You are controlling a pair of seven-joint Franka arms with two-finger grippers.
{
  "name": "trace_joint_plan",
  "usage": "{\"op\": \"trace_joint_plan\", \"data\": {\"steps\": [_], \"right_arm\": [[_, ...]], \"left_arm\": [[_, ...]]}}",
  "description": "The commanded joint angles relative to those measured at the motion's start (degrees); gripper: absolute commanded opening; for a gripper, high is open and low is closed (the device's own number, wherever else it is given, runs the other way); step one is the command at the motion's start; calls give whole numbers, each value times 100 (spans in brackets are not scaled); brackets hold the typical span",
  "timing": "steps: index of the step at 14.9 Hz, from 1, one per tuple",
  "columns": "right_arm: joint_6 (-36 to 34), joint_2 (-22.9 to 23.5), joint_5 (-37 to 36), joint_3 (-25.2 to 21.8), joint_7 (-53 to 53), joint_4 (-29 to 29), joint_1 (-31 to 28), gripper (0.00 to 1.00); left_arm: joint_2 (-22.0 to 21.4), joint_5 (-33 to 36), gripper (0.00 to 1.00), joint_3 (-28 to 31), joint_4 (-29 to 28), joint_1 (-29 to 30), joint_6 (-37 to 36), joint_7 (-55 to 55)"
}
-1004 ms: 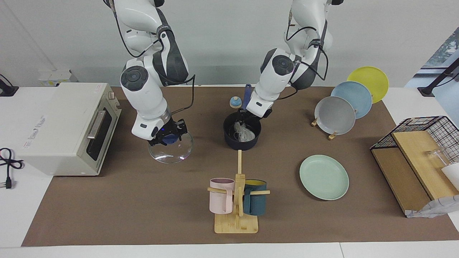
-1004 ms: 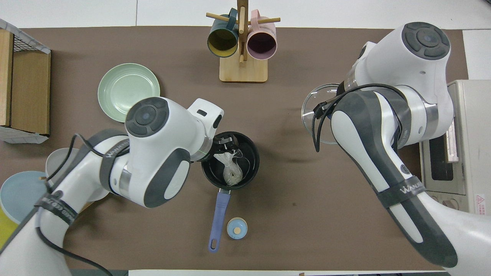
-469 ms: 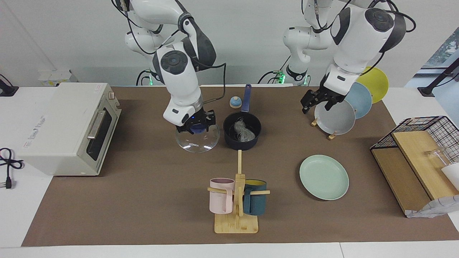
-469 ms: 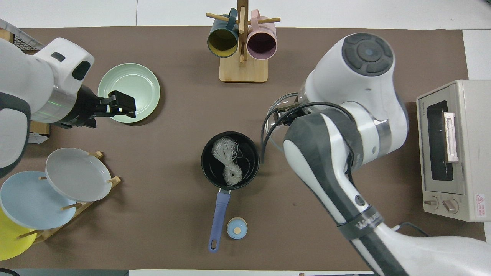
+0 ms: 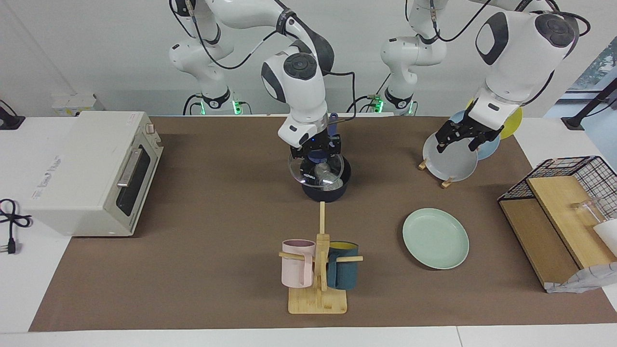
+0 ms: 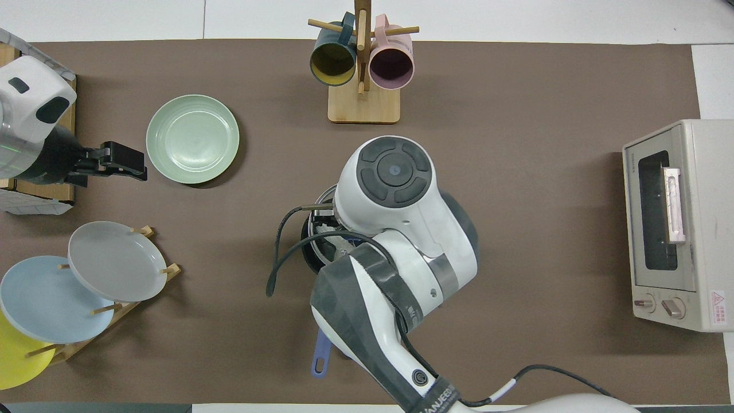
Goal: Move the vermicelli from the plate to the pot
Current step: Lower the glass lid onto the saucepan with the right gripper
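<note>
Clamped on the dark blue knob of the clear glass lid (image 5: 316, 169), your right gripper (image 5: 316, 153) holds that lid over the small dark navy saucepan (image 5: 326, 189), its rim tilted just above the pot's mouth; whether glass meets metal you cannot tell. Through the lid you can see the pale tangle of vermicelli (image 5: 326, 175) lying inside the pot. In the overhead view the right arm hides most of the pot, leaving only part of the rim and the tip of the long blue handle (image 6: 319, 362).

Your left gripper (image 5: 461, 136) hangs in the air with its fingers spread and nothing between them, near the grey plate (image 5: 450, 159) in the wooden rack.

Look toward the left arm's end of the table, farther from the robots than the pot, for the round pale mint-green plate (image 5: 435, 238), bare on the brown mat (image 5: 193, 270).
</note>
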Motion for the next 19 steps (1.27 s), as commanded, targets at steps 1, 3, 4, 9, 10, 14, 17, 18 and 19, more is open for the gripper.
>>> {"op": "trace_joint_plan", "data": {"steps": [1, 3, 4, 9, 10, 14, 17, 18, 19], "right_arm": [[332, -65, 129, -3, 173, -333, 137, 59], [376, -56, 129, -3, 243, -404, 146, 59], [376, -56, 129, -3, 269, -439, 216, 59], [815, -39, 129, -3, 348, -729, 357, 59], [807, -30, 129, -3, 349, -729, 357, 59], [824, 40, 129, -3, 349, -755, 375, 59], [842, 40, 120, -3, 349, -782, 375, 59], [842, 40, 120, -3, 340, -791, 375, 59], [877, 40, 111, -3, 331, -791, 375, 59]], "left_arm": [[-120, 215, 100, 14, 35, -62, -188, 15], [-216, 312, 100, 14, 70, -71, -345, 15], [-225, 382, 100, -12, 218, -71, -494, 15], [-540, 453, 100, -56, -104, 8, -715, -20], [-611, 453, 100, -56, -288, 17, -646, -20], [-603, 112, 100, -56, -387, 114, -179, -20], [-533, 40, 100, -56, -202, 79, -249, -20], [-524, 40, 100, -39, -202, 35, -241, -20], [-524, 48, 100, -39, -211, 9, -249, -3]]}}
